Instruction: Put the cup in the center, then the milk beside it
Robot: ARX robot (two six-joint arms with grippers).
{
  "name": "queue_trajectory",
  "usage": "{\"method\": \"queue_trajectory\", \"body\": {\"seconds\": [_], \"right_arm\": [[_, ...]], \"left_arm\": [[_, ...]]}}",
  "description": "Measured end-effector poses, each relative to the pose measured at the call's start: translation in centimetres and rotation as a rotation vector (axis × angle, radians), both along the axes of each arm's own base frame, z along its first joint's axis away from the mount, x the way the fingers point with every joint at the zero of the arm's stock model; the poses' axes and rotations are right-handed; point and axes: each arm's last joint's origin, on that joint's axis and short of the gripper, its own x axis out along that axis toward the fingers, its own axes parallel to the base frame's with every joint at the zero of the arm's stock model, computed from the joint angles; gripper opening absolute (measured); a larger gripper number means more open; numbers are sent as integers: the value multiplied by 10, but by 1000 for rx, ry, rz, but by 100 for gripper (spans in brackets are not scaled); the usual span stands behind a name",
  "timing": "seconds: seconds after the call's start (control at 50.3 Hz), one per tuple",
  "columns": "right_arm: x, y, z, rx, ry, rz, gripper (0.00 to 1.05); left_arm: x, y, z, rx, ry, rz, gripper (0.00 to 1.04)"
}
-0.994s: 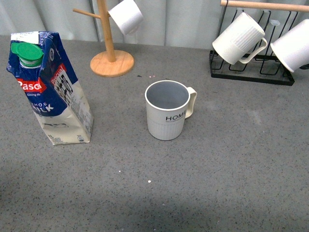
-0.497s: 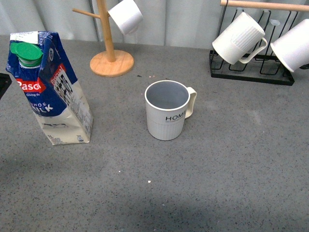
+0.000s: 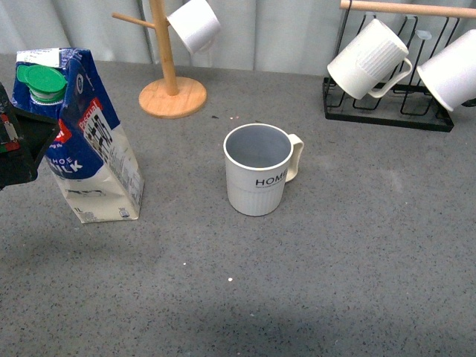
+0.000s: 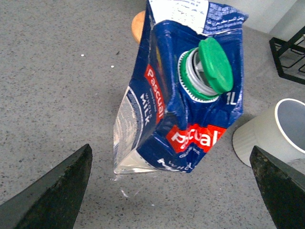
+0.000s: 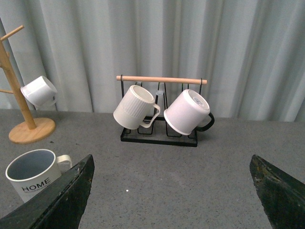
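Observation:
The cream ribbed cup (image 3: 256,169) with "HOME" lettering stands upright near the middle of the dark grey speckled tabletop (image 3: 320,282), handle to the right. The dark blue and white milk carton (image 3: 78,137) with a green cap (image 3: 41,82) stands at the left, apart from the cup. My left gripper (image 3: 22,149) comes in from the left edge, right by the carton. In the left wrist view it (image 4: 170,157) is open, its fingers (image 4: 57,191) wide on either side of the carton (image 4: 186,95), not touching it. My right gripper (image 5: 171,162) is open and empty above bare table; the cup (image 5: 33,179) is beside it.
A wooden mug tree (image 3: 169,82) with a small smooth white cup (image 3: 193,24) stands at the back left. A black wire rack (image 3: 387,108) at the back right holds two white mugs (image 3: 368,59). A grey curtain runs behind the table.
My left gripper has come into the front view from the left edge and now sits next to the milk carton. The cup and carton have not moved.

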Motion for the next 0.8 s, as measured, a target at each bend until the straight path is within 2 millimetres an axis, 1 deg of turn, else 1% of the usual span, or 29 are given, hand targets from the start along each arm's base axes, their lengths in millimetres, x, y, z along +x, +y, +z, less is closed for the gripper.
{"method": "queue_trajectory", "body": {"seconds": [0.219,0.358,0.418,0.557,0.795], "right_arm": [[0,0,0,0,0,0,95],[0,0,0,0,0,0,95],[0,0,0,0,0,0,95],[0,0,0,0,0,0,95],[0,0,0,0,0,0,95]], "left_arm": [[0,-10,1,8,-23,-54,98],[2,-14,-4,35,-13,-82,98],[5,-17,-6,46,-9,-91,98],[17,-20,-3,51,-24,-82,98],[27,-22,-4,54,-21,-78,98]]}}
